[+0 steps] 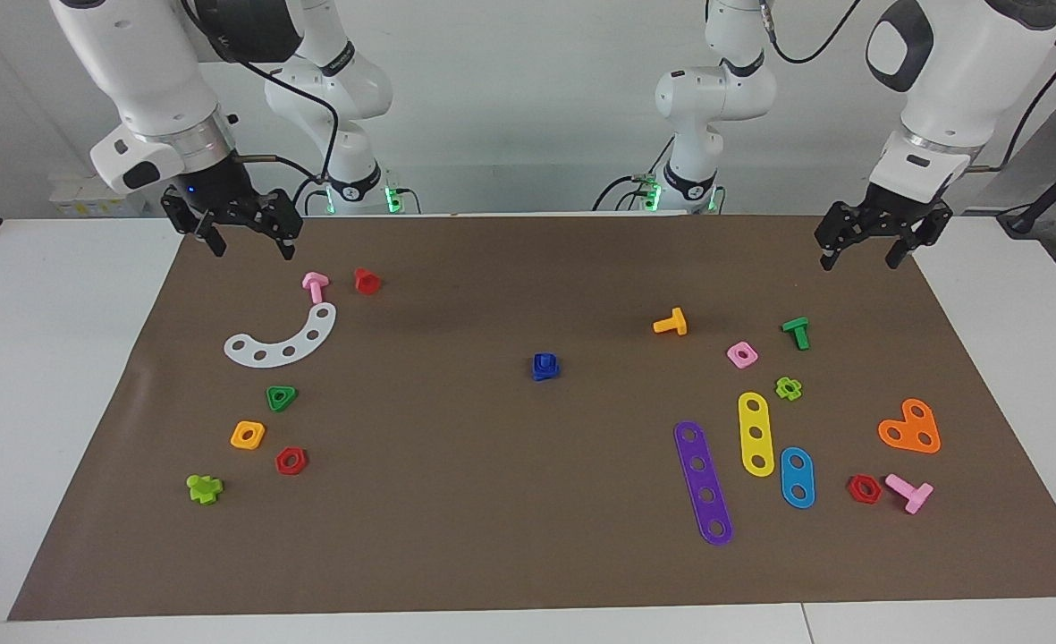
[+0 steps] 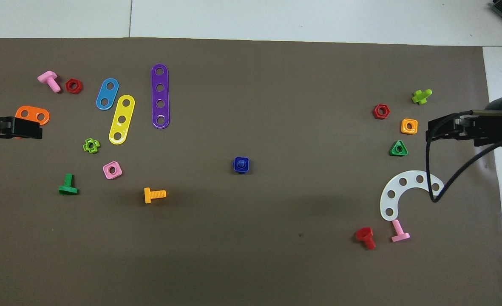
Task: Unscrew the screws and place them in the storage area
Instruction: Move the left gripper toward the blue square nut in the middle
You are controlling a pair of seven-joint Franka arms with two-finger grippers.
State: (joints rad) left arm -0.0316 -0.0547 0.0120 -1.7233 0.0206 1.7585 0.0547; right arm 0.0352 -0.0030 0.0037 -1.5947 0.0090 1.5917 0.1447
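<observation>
**Both grippers raised and empty, blue screw alone at mid-mat**

Hung over the mat's opposite sides, about midway along: left gripper (image 1: 867, 249) at the left arm's end, right gripper (image 1: 246, 237) at the right arm's end. Both with fingers parted, holding nothing, touching nothing, well apart from every part.

Spread flat across the white table (image 1: 36, 376): a matte brown paper mat (image 1: 510, 519), lightly creased.

Lay on it, all of smooth bright plastic. Toward the right arm's end: a white curved strip (image 1: 284, 340) with five round holes, a pink T-shaped screw (image 1: 315, 285) and a red screw (image 1: 367, 280) nearer to the robots than the strip, then a green triangular nut (image 1: 282, 397), an orange square nut (image 1: 248, 435), a red hexagonal nut (image 1: 291, 461) and a lime cross-headed screw (image 1: 204, 488), each farther out.

Toward the left arm's end: a long purple four-hole strip (image 1: 704, 483), a yellow three-hole strip (image 1: 756, 434) beside it, a blue two-hole strip (image 1: 797, 477), an orange heart-like plate (image 1: 910, 427), an orange T-screw (image 1: 671, 323), a green T-screw (image 1: 796, 332), a pink square nut (image 1: 742, 354), a lime cross nut (image 1: 789, 387), a second red hex nut (image 1: 864, 488) just beside a second pink screw (image 1: 909, 491).

Sat alone at the mat's middle, between the two clusters: the royal-blue screw (image 1: 545, 367), seated in a matching blue square piece, shaft end up.
</observation>
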